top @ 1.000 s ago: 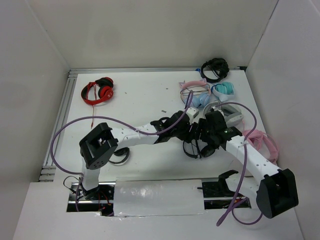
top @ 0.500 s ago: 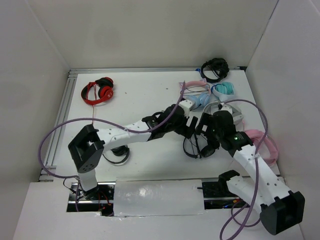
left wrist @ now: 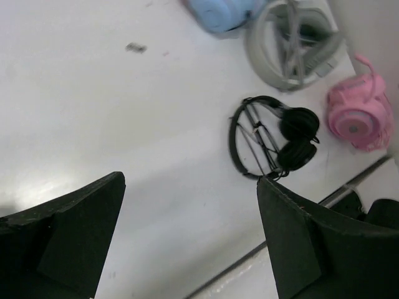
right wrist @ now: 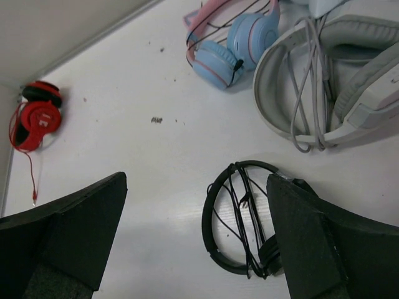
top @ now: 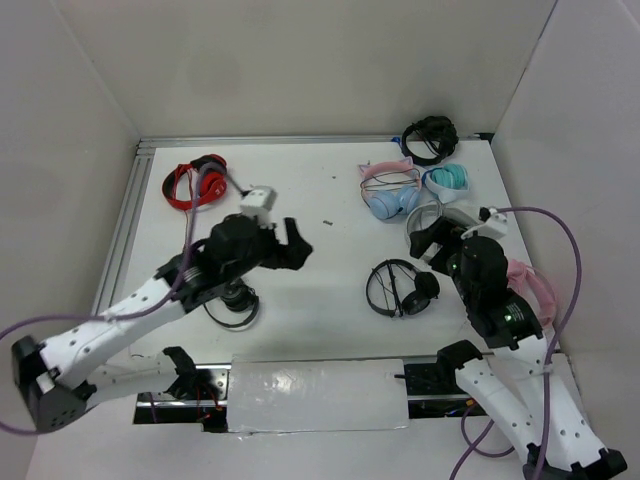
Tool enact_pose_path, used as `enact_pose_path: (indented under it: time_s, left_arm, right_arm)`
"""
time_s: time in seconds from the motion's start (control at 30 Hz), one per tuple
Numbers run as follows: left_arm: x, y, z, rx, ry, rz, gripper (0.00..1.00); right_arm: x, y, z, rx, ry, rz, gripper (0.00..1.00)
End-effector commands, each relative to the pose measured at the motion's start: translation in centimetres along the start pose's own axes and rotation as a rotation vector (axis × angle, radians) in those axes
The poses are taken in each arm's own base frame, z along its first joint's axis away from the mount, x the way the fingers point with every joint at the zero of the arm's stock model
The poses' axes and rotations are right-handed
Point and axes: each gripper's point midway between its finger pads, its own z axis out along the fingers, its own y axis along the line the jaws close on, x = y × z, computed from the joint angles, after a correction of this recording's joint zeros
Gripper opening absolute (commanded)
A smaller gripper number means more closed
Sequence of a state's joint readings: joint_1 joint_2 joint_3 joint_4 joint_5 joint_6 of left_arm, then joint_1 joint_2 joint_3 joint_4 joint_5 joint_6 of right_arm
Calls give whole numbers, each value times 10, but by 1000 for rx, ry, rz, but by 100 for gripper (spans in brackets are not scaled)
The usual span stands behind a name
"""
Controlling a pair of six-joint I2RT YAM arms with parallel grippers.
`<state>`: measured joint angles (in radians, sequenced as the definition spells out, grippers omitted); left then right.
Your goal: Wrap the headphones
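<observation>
The headphones (top: 400, 288) lie flat on the white table, right of centre. They are black, with a thin headband, and the cable is wound across the headband loop. They also show in the left wrist view (left wrist: 268, 140) and the right wrist view (right wrist: 240, 230). My left gripper (top: 298, 243) is open and empty, raised well to their left; its view (left wrist: 193, 249) shows only bare table between the fingers. My right gripper (top: 428, 238) is open and empty, just behind and right of them, and hovers above them in its own view (right wrist: 196, 243).
Red-and-black headphones (top: 195, 182) lie at the back left. A black pair (top: 430, 138), blue-and-pink pair (top: 390, 190), teal pair (top: 448, 180), grey pair (top: 450, 222) and pink pair (top: 530, 285) crowd the right side. A small black pair (top: 235, 305) lies under my left arm.
Both grippers have drawn back from the headphones, which now lie alone on the table. The left arm has swung far to the left. The right arm has pulled back to the right.
</observation>
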<state>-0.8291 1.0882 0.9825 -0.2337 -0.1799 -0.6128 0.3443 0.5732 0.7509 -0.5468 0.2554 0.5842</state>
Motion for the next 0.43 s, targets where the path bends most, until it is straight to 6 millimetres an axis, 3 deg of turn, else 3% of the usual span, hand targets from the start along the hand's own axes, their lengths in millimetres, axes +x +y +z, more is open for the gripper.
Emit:
enact_pose_path:
  time_s: [0.0, 0.03, 0.07, 0.17, 0.4]
  left_arm:
    - [44, 65, -44, -267, 65, -229, 99]
    - [50, 74, -54, -309, 65, -279, 99]
    - [68, 91, -68, -399, 99, -352, 99]
    - [70, 108, -96, -439, 40, -418, 99]
    - [78, 119, -117, -454, 14, -472, 99]
  right_arm:
    - [-23, -8, -9, 47, -109, 47, 100]
    - [-25, -10, -12, 47, -127, 60, 100]
    - [-26, -11, -13, 52, -138, 67, 100]
    - [-31, -15, -16, 66, -170, 78, 100]
    - [-26, -15, -13, 61, -162, 97, 100]
